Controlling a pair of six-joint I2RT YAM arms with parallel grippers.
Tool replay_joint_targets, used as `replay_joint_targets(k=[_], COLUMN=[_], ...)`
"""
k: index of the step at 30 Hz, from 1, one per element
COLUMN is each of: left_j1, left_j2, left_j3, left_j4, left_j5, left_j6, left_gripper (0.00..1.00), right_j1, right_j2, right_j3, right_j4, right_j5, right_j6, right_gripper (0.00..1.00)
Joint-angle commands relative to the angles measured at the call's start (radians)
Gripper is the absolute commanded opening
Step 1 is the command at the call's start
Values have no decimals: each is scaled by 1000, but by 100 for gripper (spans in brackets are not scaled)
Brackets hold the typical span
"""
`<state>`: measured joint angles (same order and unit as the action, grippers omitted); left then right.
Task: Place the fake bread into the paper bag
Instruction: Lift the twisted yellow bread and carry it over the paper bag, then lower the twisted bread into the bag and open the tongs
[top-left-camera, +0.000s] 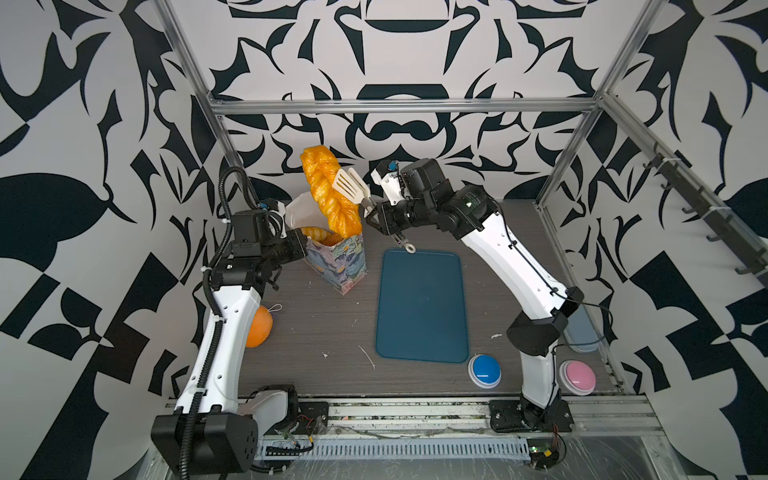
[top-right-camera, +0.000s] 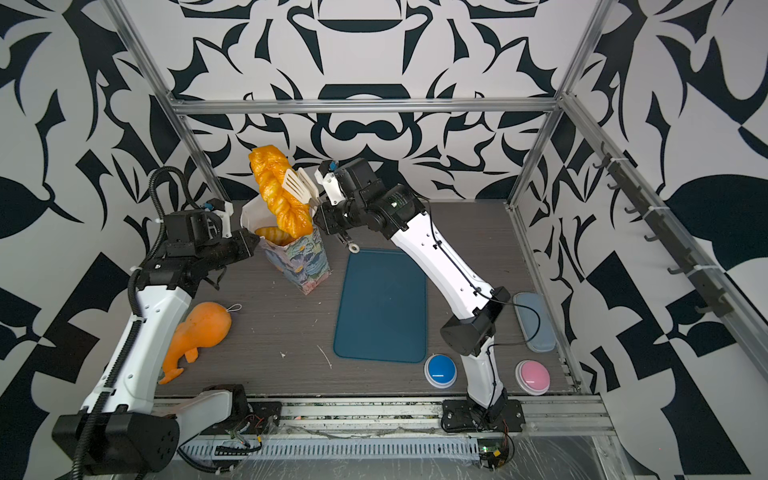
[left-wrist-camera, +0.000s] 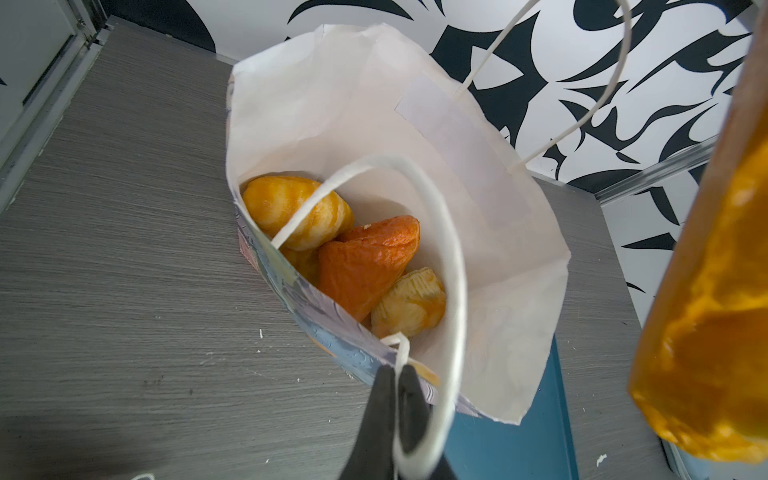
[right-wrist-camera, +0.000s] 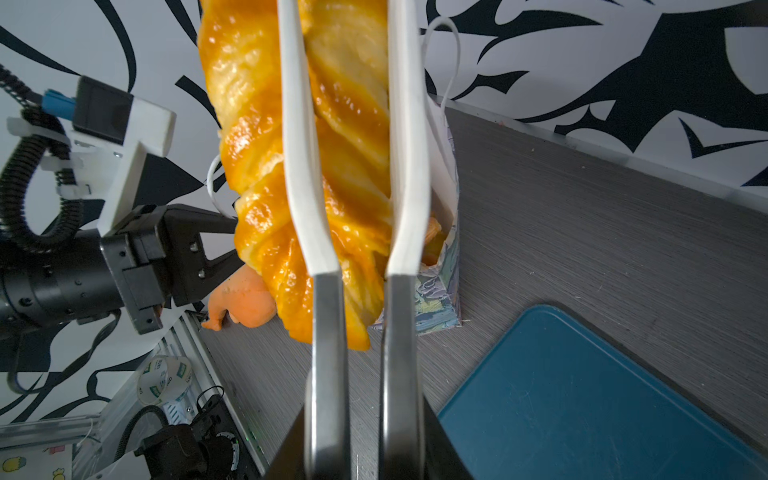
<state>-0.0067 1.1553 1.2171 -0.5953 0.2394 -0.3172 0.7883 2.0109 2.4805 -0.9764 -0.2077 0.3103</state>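
The paper bag (top-left-camera: 336, 266) (top-right-camera: 303, 262) stands open on the table, white inside (left-wrist-camera: 478, 208). In it lie a striped croissant (left-wrist-camera: 291, 212), a darker orange triangle (left-wrist-camera: 361, 266) and a ridged bun (left-wrist-camera: 409, 303). My left gripper (left-wrist-camera: 397, 370) (top-left-camera: 305, 245) is shut on the bag's near string handle (left-wrist-camera: 453, 270). My right gripper (right-wrist-camera: 363, 436) (top-left-camera: 374, 212) is shut on the metal handles of white-tipped tongs (right-wrist-camera: 299, 166) (top-left-camera: 351, 189). The tongs clamp a long braided loaf (top-left-camera: 328, 195) (top-right-camera: 278, 195) (right-wrist-camera: 249, 145), held steeply on end. Its lower end (left-wrist-camera: 706, 415) hangs over the bag's open mouth.
A dark blue tray (top-left-camera: 422, 303) (top-right-camera: 382, 307) lies right of the bag. A plain orange gourd-shaped toy with a string loop (top-right-camera: 203, 328) lies beside the left arm. Blue (top-left-camera: 484, 370) and pink (top-left-camera: 577, 376) buttons sit at the front right, with a grey pad (top-right-camera: 534, 322) behind them.
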Motion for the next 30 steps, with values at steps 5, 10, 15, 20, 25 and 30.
replay_joint_targets(k=[5, 10, 15, 20, 25, 30], left_j1=[2, 2, 2, 2, 2, 2], left_j2=[3, 5, 6, 6, 5, 5], left_j3=[-10, -11, -11, -11, -11, -11], left_j4=[-9, -9, -7, -7, -7, -8], left_j5=[-2, 2, 4, 3, 3, 5], left_j6=[1, 1, -1, -1, -1, -1], left_gripper=[0, 0, 0, 0, 0, 0], right_j1=[7, 6, 6, 6, 5, 0], right_j2=[20, 62, 89, 123, 149, 187], right_j3=[116, 130, 168, 193, 200, 232], right_j4=[53, 69, 107, 116, 130, 144], right_j5=[-25, -26, -39, -53, -60, -85], right_j6=[-17, -3, 15, 27, 33, 53], right_gripper=[32, 32, 32, 32, 32, 32])
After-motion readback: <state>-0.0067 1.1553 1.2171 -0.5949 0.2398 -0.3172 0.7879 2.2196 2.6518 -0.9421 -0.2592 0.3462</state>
